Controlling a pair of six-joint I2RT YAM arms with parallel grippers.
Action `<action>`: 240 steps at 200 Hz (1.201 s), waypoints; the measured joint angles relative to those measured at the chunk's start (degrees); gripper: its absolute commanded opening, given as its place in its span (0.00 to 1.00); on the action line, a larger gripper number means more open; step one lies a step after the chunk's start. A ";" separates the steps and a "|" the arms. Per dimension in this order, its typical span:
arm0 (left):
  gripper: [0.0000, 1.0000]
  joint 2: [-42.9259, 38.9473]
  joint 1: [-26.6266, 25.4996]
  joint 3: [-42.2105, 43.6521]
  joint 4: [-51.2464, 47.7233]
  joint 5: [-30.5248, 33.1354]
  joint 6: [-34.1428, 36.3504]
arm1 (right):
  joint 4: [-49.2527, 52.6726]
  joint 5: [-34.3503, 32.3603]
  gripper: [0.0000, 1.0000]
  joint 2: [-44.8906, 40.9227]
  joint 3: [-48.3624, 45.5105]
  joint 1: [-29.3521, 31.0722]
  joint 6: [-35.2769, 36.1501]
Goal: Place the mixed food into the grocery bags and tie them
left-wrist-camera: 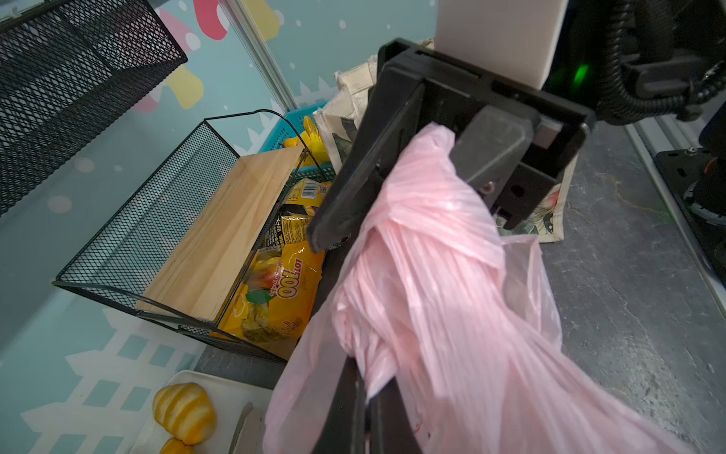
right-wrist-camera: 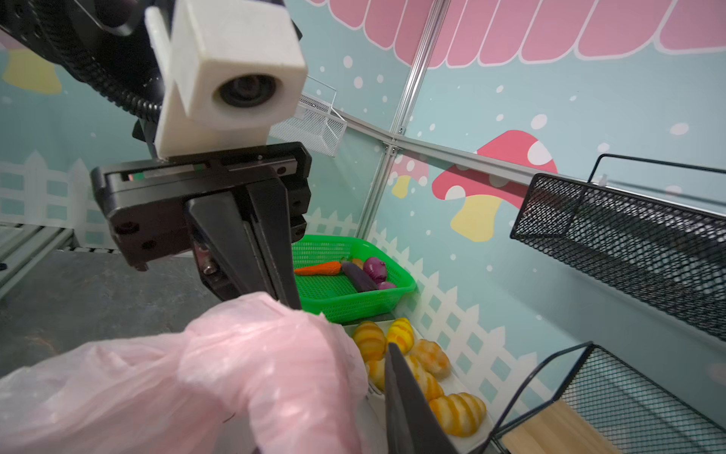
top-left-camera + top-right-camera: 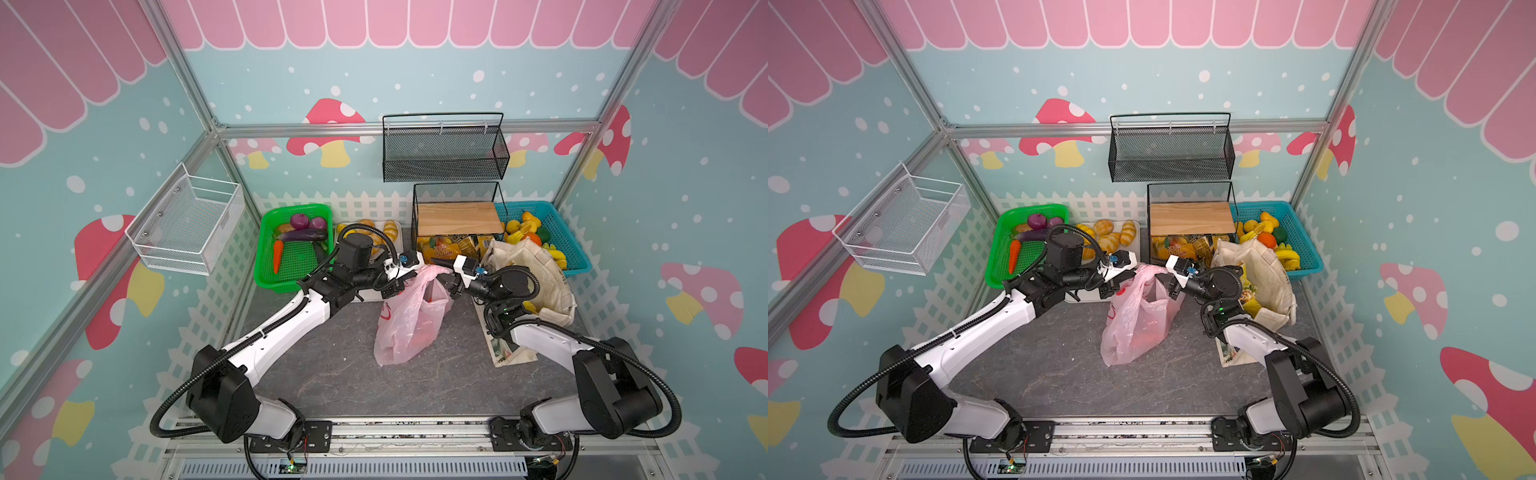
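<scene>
Pink plastic bag [image 3: 405, 320] is stood at the middle of the grey table [image 3: 332, 374], between the two arms, and something red is seen through its wall. Its bunched top is pinched by the left gripper [image 2: 286, 293], whose jaws are fully closed on the plastic. The right gripper [image 1: 412, 224] is held partly open, with twisted plastic lying between its jaws. The canvas tote [image 3: 536, 270] is slumped just to the right. A carrot [image 3: 277, 253] and an eggplant [image 3: 301, 235] are seen in the green basket [image 3: 262, 249].
</scene>
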State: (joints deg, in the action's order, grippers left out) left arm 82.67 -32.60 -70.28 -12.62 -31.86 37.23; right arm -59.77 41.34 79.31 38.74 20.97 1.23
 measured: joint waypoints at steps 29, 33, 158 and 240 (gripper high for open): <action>0.00 0.31 -0.07 0.46 0.44 -0.04 -1.38 | 6.14 -4.81 0.50 -5.95 -2.47 0.00 3.30; 0.00 0.42 -0.07 0.57 0.50 -0.07 -1.55 | 6.99 -5.53 0.52 -6.78 -2.84 0.00 3.56; 0.00 1.88 -0.07 0.90 2.93 -0.96 -6.43 | 40.11 -20.55 0.47 -35.17 -6.58 -0.02 -2.62; 0.00 1.88 -0.11 0.90 3.15 -0.96 -7.04 | 40.13 -15.89 0.39 -26.38 -8.79 0.81 -8.20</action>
State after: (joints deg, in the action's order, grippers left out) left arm 84.55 -32.71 -69.38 -9.47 -32.82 30.20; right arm -19.64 25.45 52.93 29.95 21.78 -6.96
